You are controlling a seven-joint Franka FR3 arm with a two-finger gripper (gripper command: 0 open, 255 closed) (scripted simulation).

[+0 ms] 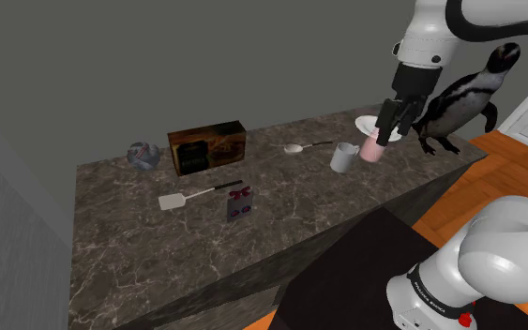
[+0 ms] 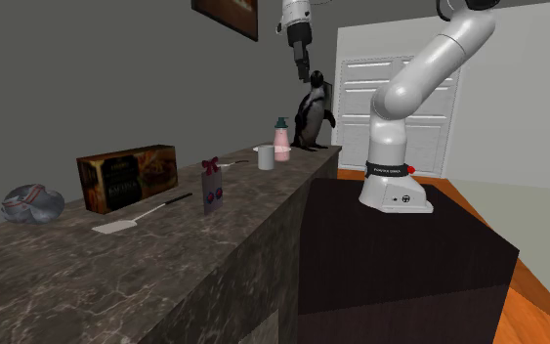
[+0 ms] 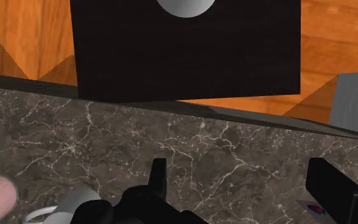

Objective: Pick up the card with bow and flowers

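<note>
On the dark marbled desk (image 1: 112,253), at the shoulder view's left, a grey rounded object (image 1: 143,155) lies beside a brown box (image 1: 207,147). In front of the box lies a white spatula (image 1: 196,196) with a black handle. Just beside its handle end is the card (image 1: 240,202) — greyish-purple, with a red bow at its top and flowers below. In the second exterior view the card seems to stand upright. Further right come a spoon (image 1: 307,146), a white mug (image 1: 345,157) and a pink bottle (image 1: 372,147), then a penguin figure (image 1: 463,94) at the desk's end. The tool (image 1: 393,129) hangs high over that end, near the bottle and well apart from the card — its fingers (image 3: 158,181) stand apart with nothing between them. The black stand (image 1: 355,272) sits at the lower right.
</note>
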